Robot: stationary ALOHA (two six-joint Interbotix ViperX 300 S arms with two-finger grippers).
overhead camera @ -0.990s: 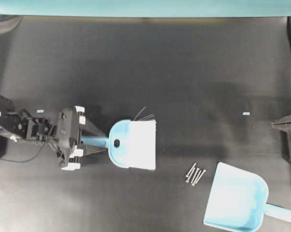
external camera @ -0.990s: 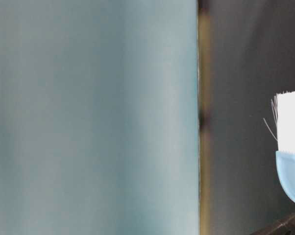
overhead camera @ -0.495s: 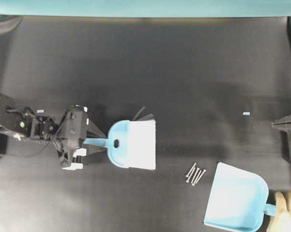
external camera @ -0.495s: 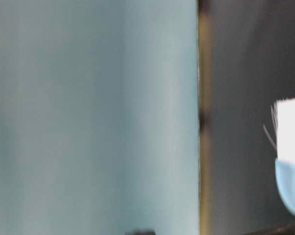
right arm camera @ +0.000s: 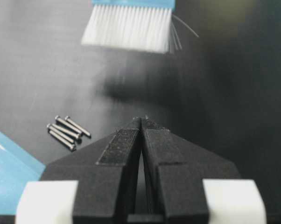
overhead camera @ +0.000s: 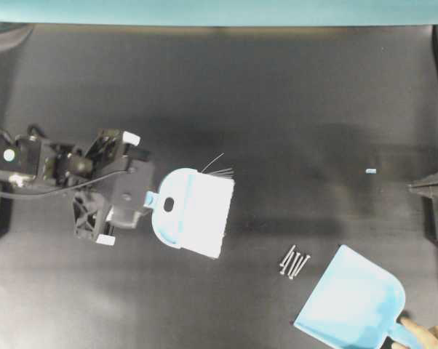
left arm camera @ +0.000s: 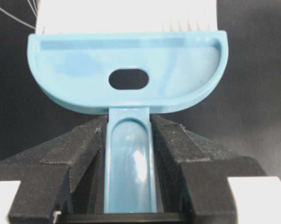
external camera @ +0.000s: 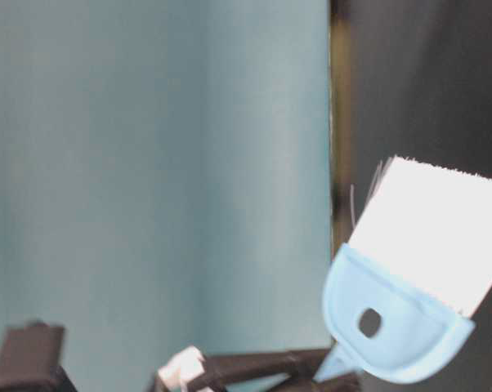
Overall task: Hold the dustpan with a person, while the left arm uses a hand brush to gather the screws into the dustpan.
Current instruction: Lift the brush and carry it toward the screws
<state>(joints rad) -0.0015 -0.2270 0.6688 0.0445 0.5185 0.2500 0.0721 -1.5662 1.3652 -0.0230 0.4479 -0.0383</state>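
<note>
Overhead: hand brush (overhead camera: 190,220) tilted above the dark table (overhead camera: 277,109), bristles toward the screws (overhead camera: 293,262), well apart from them; dustpan (overhead camera: 350,305) just right of the screws, its handle pinched by the person's hand (overhead camera: 426,337) at the bottom edge. Left wrist view only: left gripper (left arm camera: 129,135) clamped on the brush's slim handle, fingers (left arm camera: 80,149) pressing both sides. Right wrist view only: right gripper (right arm camera: 141,120) with tips pressed together, holding nothing. Table-level: brush body (external camera: 393,327) raised before a teal wall (external camera: 148,163).
</note>
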